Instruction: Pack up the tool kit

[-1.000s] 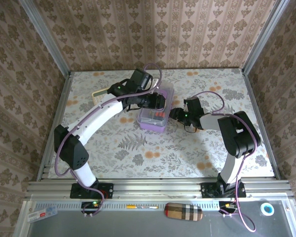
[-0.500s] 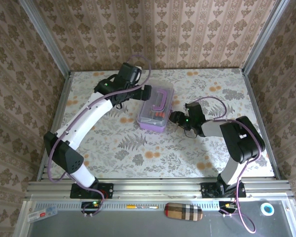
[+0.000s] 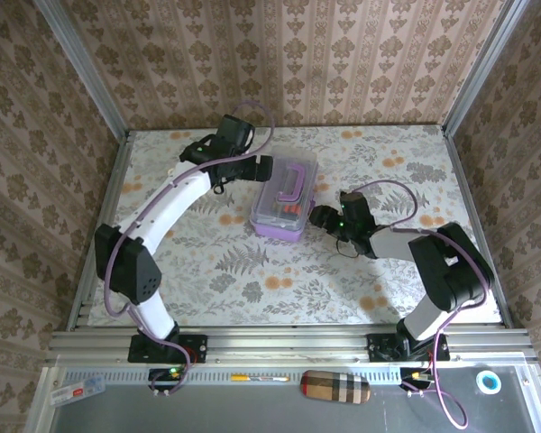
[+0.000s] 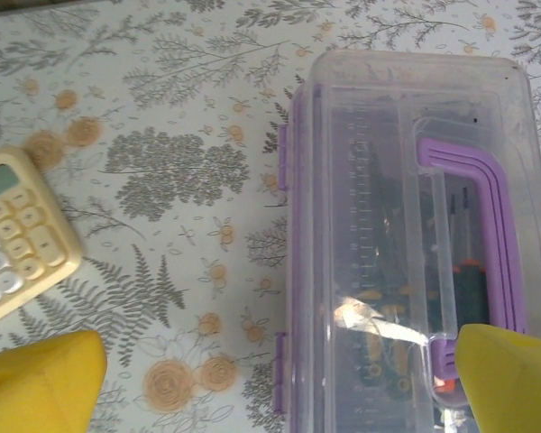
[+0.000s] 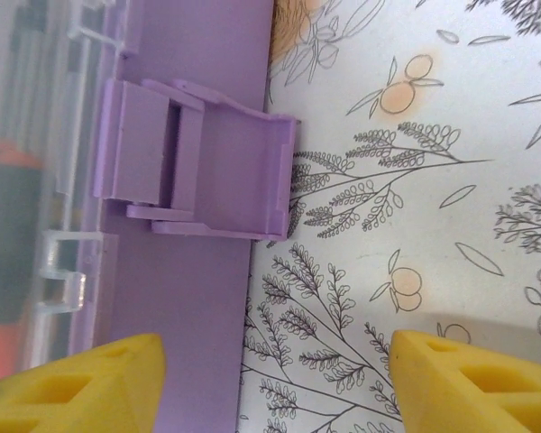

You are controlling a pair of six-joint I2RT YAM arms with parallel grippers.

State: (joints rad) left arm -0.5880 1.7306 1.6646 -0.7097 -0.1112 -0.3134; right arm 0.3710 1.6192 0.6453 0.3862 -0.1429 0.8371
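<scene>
Nearly done imo: tool kit box [image 3: 286,200] sits mid table [image 3: 207,271], lid down w/ screwdrivers [image 4: 469,280] inside; L gripper [image 4: 275,374] wide open above it, R gripper [image 5: 275,379] jaws apart & empty at side latch [image 5: 207,171], which looks unsnapped

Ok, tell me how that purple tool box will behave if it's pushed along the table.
The tool box is low, wide and looks like rigid plastic, so it should probably slide rather than tip. Tools show through its clear lid, so it is likely heavy for its size.
</scene>
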